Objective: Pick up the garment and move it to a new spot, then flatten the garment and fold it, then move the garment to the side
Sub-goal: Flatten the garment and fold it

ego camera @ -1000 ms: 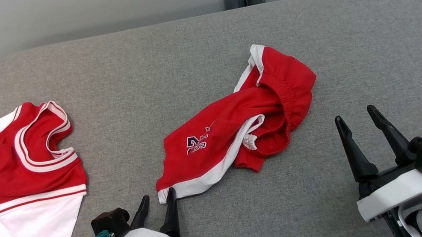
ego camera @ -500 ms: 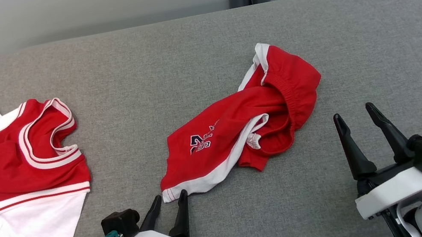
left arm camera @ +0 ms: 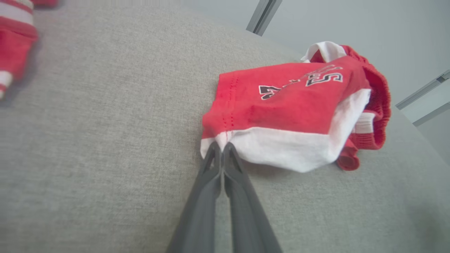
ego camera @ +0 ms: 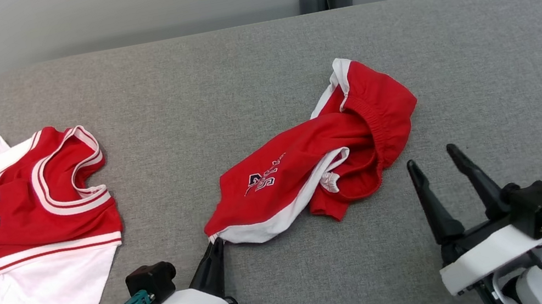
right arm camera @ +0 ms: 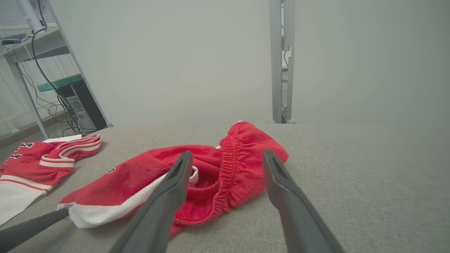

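Red shorts (ego camera: 296, 170) slant from left pincer (ego camera: 216, 244), waistband far-right.

folded red jersey (ego camera: 33, 227) (white-sleeved), far left

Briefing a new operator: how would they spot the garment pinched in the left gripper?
On the grey padded table, look near the middle. The red shorts lie crumpled there, with a gathered waistband and white hem; the jersey at the left has a striped neckline instead.

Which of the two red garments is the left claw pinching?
The crumpled red shorts with the gathered waistband: the left claw is shut on their white hem corner. The folded red-and-white numbered jersey lies apart, untouched.
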`<state>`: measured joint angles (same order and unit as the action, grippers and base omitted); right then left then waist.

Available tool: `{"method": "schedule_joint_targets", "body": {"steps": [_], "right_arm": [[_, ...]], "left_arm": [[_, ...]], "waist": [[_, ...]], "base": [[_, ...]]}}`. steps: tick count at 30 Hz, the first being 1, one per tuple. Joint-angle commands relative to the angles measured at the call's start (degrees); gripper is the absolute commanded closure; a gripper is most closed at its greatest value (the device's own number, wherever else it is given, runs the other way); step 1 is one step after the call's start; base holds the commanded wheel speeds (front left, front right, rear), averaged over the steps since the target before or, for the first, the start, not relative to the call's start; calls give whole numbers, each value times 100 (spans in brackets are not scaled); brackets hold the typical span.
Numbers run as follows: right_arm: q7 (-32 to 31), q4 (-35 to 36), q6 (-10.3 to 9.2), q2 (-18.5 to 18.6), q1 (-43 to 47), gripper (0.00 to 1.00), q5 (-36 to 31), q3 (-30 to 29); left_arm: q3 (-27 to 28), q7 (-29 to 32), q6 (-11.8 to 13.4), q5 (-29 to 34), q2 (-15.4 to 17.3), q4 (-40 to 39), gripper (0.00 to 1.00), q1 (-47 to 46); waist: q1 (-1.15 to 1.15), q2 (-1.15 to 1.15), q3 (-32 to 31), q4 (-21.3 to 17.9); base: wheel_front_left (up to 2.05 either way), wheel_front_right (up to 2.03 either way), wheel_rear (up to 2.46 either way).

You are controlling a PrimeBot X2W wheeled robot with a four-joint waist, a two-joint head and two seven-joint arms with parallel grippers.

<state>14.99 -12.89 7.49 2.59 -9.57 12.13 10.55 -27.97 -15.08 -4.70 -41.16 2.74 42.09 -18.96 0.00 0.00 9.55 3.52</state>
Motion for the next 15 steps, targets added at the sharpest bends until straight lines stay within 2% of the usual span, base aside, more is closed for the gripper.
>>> {"method": "schedule_joint_targets", "body": {"steps": [1, 9, 11, 15], "right_arm": [[21, -34, 2, 36, -10, 0, 83, 165], [19, -396, 2, 36, -256, 0, 515, 763], [-201, -699, 2, 36, -416, 0, 1216, 1112], [-350, -1143, 2, 40, -738, 0, 1647, 1381]], "left_arm": [[84, 5, 31, 90, 28, -84, 100, 59], [232, 5, 49, 293, 27, -410, 100, 184], [212, 4, 65, 297, 28, -492, 100, 186], [132, 5, 87, 232, 27, -600, 100, 159]], "waist": [[0, 0, -39, 41], [0, 0, -51, 169], [0, 0, -21, 222], [0, 0, 28, 287]], "base": [[0, 0, 0], [0, 0, 0], [0, 0, 0], [0, 0, 0]]}}
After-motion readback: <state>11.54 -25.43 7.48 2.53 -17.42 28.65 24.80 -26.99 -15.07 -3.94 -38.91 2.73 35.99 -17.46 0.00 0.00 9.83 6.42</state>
